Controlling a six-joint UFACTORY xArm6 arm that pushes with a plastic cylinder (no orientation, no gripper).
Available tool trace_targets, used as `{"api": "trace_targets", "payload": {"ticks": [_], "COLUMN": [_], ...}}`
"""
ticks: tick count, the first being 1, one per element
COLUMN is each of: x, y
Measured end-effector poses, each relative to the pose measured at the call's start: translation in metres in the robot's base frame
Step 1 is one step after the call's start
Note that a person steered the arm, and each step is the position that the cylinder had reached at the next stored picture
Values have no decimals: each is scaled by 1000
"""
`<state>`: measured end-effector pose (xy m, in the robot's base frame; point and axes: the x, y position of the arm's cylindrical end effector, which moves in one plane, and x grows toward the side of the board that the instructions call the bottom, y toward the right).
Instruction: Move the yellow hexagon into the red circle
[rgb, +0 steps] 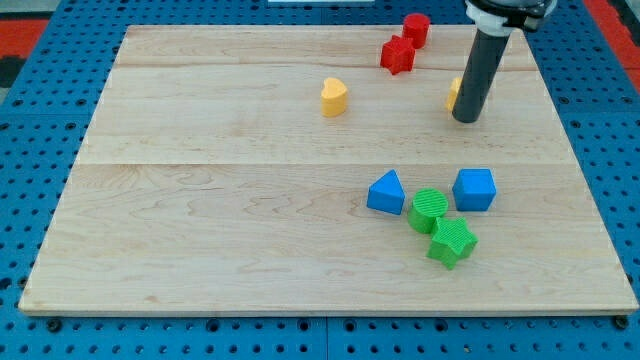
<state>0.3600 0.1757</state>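
Your rod ends in my tip, down on the counter toward the view's upper right. No claw is fitted, so there is nothing to call spread or pinching; it only pushes.

Yellow hexagon: mostly hidden behind the rod, a sliver showing just to the tip's left and slightly above. It looks to be touching or nearly touching the rod; you cannot tell which.

Red circle: up and to the left of the tip, near the counter's top edge, well apart from the hexagon. Red star sits just below it, touching or nearly so.

Progress, as judged: the hexagon is not yet at the circle, so the push up-left is all left to do. The star lies close to that line.

Yellow heart: far left of the tip, out of play.
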Motion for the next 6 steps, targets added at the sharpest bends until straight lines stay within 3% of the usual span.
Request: {"api": "trace_targets", "payload": {"ticks": [2,3,4,5,6], "x": [-64,-34,-54,-101,-97], "y": [-1,-8,26,12,-8]}}
